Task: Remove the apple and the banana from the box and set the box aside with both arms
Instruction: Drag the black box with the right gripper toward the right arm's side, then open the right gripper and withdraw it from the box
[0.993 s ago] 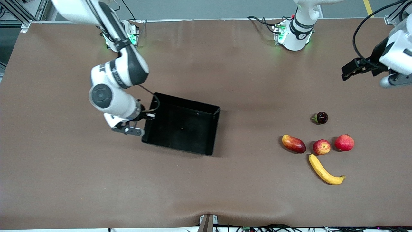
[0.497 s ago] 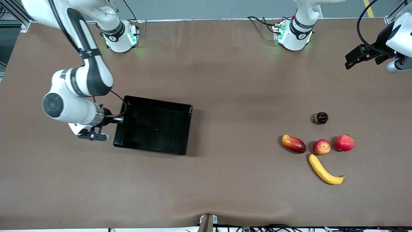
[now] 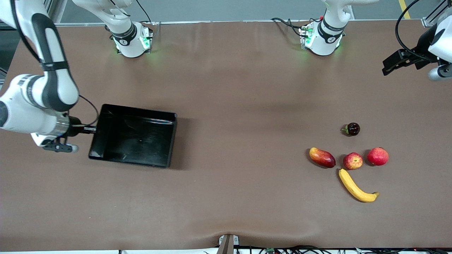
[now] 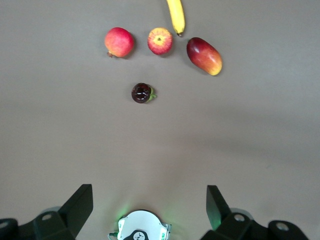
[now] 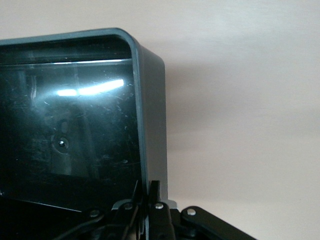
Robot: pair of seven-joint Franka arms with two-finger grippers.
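Observation:
The glossy black box [image 3: 134, 141] lies on the table at the right arm's end. My right gripper [image 3: 92, 129] is shut on its end wall; in the right wrist view the fingers [image 5: 149, 192] pinch that thin wall [image 5: 152, 125]. At the left arm's end the yellow banana [image 3: 355, 187] lies nearest the front camera, with the small red-yellow apple [image 3: 352, 161] just past it. My left gripper [image 3: 386, 67] hangs open and empty high over the table at that end. In the left wrist view, the banana [image 4: 175, 15] and the apple [image 4: 160, 41] lie far beyond the open left gripper.
A red-yellow oval fruit [image 3: 322, 157] and a round red fruit [image 3: 378, 156] flank the apple. A small dark fruit [image 3: 352, 129] lies farther from the front camera. Both arm bases [image 3: 131, 38] [image 3: 322, 37] stand along the table's back edge.
The right gripper has dragged the box across the table toward the right arm's end. The left gripper has drifted slightly toward the table's back edge. The fruits have not moved.

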